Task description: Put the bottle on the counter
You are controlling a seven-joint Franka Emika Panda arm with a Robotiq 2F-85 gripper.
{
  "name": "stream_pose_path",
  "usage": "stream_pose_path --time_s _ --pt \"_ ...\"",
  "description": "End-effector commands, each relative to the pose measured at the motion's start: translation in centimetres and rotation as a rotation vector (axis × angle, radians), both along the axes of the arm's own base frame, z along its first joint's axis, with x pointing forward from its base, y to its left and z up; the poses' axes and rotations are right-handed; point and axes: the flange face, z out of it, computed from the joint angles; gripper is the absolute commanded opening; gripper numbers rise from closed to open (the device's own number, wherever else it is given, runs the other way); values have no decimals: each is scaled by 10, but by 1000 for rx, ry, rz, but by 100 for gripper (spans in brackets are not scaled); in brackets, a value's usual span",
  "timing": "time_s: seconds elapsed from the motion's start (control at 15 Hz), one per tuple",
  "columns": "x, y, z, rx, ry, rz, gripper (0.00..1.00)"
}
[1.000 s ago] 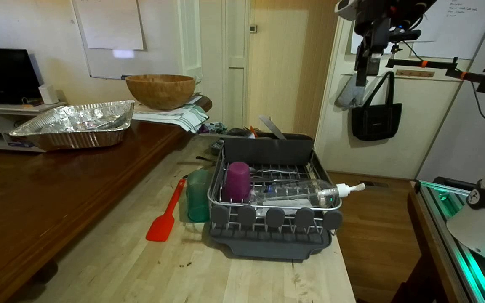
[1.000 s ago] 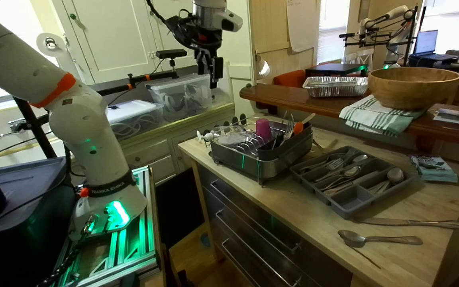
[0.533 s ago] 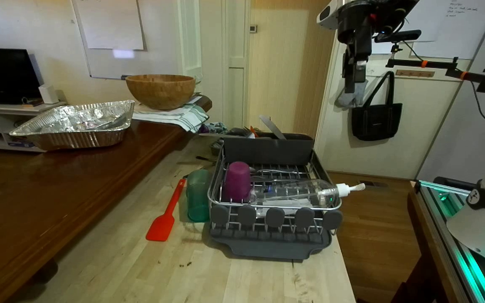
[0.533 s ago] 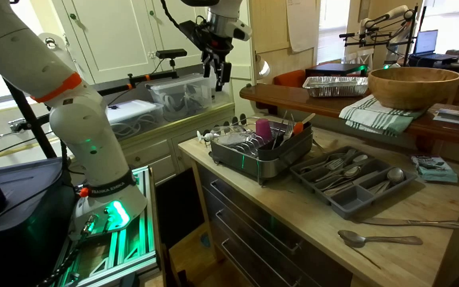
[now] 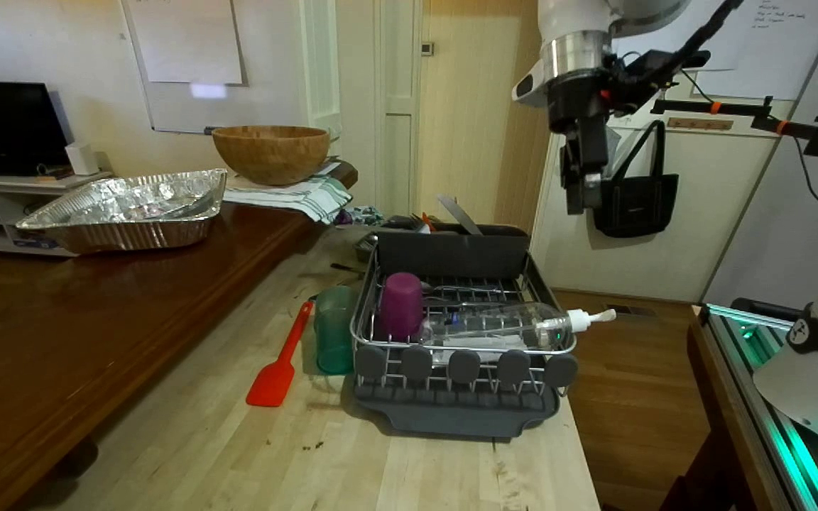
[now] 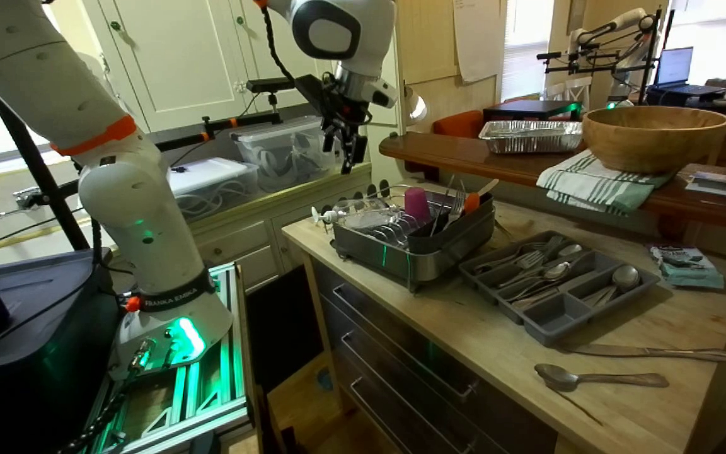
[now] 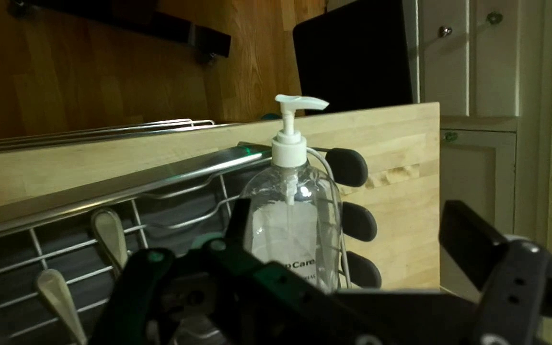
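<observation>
Clear plastic bottle with a white pump top is lying on its side in a grey-and-silver wire dish rack, below the black robot fingers, pump poking out past the rim. So it's not sitting directly on the pale butcher-block wooden table, which is running lower down, under the rack.

Fingers are hanging well above it all, spread wide and gripping nothing. I'm reading this as the approach, so the whole job is waiting.

What's bugging me: the wrist view is showing one finger overlapping the bottle's side while its partner is standing way out past the other side, so they're not looking centred. If they're dropping straight from there, I'm betting one tip is jabbing the plastic or snagging the rack wires. Smooth round body, so an off-centre squeeze might be rolling it away.

Also, the round purple cup is standing in the rack, just beside the bottle's base, so dragging the bottle sideways could be tipping the cup. And with the pump poking toward the table edge, a weak pinch might be sending the bottle onto the brown wooden floor.
</observation>
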Motion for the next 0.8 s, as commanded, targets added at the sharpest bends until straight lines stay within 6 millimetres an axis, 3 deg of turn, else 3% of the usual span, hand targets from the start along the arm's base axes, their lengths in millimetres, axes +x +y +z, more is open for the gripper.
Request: stream_pose_path --time_s 0.0,0.2,0.4,0.47,0.73 --pt "-6 18 -58 16 30 30 100" --pt "-20 39 -89 -12 59 21 100" --pt "-27 44 -107 -11 67 -56 100" --pt "-22 43 -98 -22 67 4 100" --pt "-18 42 -96 -46 58 -9 100"
